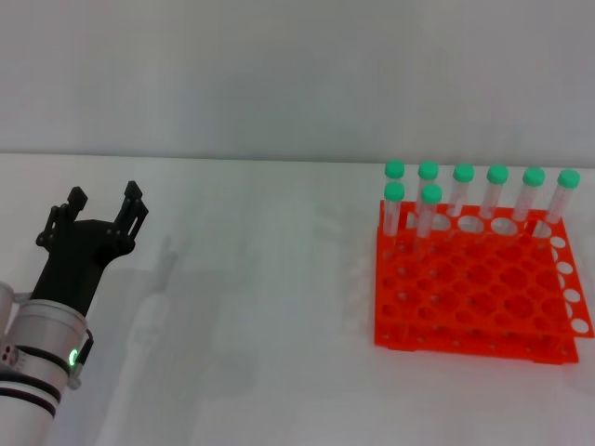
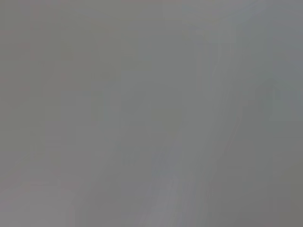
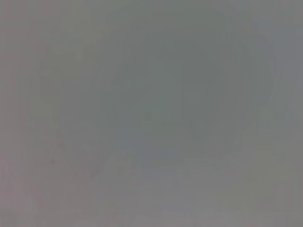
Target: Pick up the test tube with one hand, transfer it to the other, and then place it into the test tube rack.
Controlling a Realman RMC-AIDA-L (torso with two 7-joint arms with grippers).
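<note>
Reaching up from the near left corner of the head view: the left arm (image 1: pixel 42 358), white-silver with black bands and a green light, angled forward and slightly rightward over the counter (image 1: pixel 242 307). Ending in the left gripper (image 1: pixel 104 199), black fingers spread apart and holding nothing, tips pointing toward the far edge of the counter.

Standing well to the right of that gripper and about level with it in depth: the test tube rack (image 1: pixel 479 288), bright orange-red, two tiers, resting on the counter. Carrying eight green-capped tubes (image 1: pixel 462 193) along its far side, six in the back row and two just in front at its left end, all upright with caps on top, long axes vertical.

No loose test tube showing anywhere on the counter. Both wrist views giving only a flat grey blur.
</note>
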